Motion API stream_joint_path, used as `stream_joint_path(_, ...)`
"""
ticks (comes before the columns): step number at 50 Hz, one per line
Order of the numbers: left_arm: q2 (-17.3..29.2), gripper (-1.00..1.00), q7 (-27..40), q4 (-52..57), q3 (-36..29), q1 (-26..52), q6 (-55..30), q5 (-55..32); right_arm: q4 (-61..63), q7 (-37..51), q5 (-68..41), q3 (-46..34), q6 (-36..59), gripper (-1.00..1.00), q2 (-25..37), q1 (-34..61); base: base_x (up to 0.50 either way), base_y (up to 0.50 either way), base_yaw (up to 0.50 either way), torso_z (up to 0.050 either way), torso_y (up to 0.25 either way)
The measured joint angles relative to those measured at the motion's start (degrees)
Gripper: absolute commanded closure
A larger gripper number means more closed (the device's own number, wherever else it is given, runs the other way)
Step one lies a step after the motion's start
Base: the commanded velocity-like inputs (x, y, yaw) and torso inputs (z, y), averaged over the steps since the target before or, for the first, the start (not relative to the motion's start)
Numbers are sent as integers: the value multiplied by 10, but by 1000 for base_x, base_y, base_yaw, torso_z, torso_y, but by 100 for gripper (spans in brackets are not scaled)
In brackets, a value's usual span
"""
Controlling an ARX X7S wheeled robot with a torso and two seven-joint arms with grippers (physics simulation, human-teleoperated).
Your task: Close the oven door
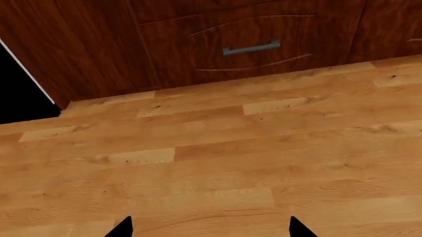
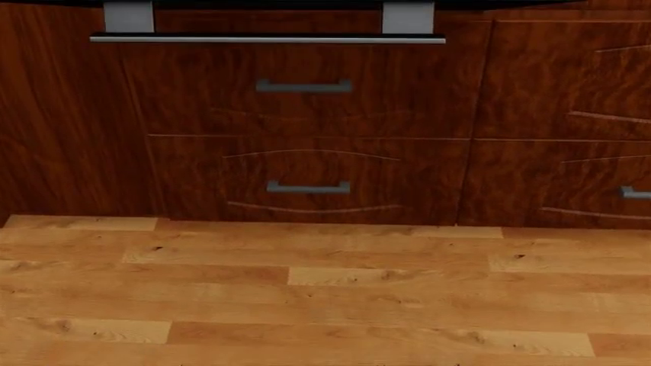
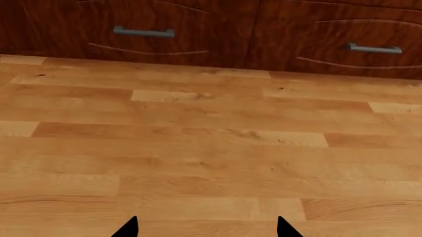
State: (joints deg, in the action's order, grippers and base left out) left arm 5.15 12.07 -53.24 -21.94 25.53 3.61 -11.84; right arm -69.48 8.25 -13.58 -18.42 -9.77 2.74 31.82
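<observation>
Oven door point(image 2: 267, 6) cut off above; handle point(image 2: 267, 39) visible.

The oven door point(image 2: 264, 4) is cut off by the head view's top edge; only its silver bar handle point(image 2: 267, 39) and grey mounts show. Each wrist view shows just two dark fingertips point(image 1: 122, 228).

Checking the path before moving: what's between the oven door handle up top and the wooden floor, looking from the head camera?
In the head view, two stacked drawer fronts sit between the oven door handle and the floor.
</observation>
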Motion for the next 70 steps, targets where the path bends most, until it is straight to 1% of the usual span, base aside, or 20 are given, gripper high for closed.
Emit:
stream_joint_path(10, -7, -100, -5, -44, -6, 14, 21, 0, -34, -9, 8, 8, -12, -100, -7, 11, 0, 0, 0, 0, 0)
stream_joint_path(16, -6, -100, -6, -50, -8, 17, 23, -2, -42, -11, 13, 13, -15, -100, -9, 14, 0, 0, 0, 0, 0)
stream_joint_path(22, -2, -100, -4, -29, -12, 13, 7, -6, -47, -14, 17, 17, -17, -100, -11, 16, 0, 0, 0, 0, 0)
stream_joint_path(25, -3, -100, -4, -39, -14, 15, 15, -7, -49, -15, 19, 20, -18, -100, -11, 15, 164, 0, 0, 0, 0)
stream_joint_path(27, -1, -100, -2, -27, -15, 13, 6, -8, -50, -15, 20, 21, -19, -100, -11, 16, 164, 0, 0, 0, 0)
stream_joint_path(31, -5, -100, -2, -48, -16, 19, 25, -8, -51, -15, 24, 25, -20, -100, -12, 16, 166, 0, 0, 0, 0)
stream_joint_path(37, 1, -100, 6, -25, -20, 12, 9, -11, -52, -17, 29, 30, -23, -100, -12, 15, 241, -18, 0, 0, 0)
stream_joint_path(44, -8, -100, 3, -73, -22, 26, 45, -10, -53, -18, 34, 38, -25, -100, -13, 15, 241, -19, 0, 0, 0)
stream_joint_path(48, -7, -100, 5, -77, -24, 26, 46, -12, -53, -19, 36, 43, -26, -100, -13, 15, 192, -18, 0, 0, 0)
stream_joint_path(51, -3, -100, 9, -59, -26, 22, 35, -15, -53, -19, 38, 47, -26, -100, -13, 15, 184, -20, 0, 0, 0)
stream_joint_path(57, -4, -100, 10, -66, -28, 24, 43, -17, -53, -21, 41, 53, -26, -100, -14, 14, 180, -18, 0, 0, 0)
stream_joint_path(59, 1, -100, 14, -43, -29, 19, 27, -19, -53, -21, 42, 55, -26, -100, -14, 14, 180, -21, 0, 0, 0)
stream_joint_path(62, 2, -100, 15, -37, -30, 18, 24, -21, -54, -22, 44, 57, -26, -100, -14, 14, 181, -17, 0, 0, 0)
stream_joint_path(70, -7, -100, 11, -88, -32, 32, 59, -21, -54, -23, 49, 63, -26, -100, -15, 14, 181, -18, 0, 0, 0)
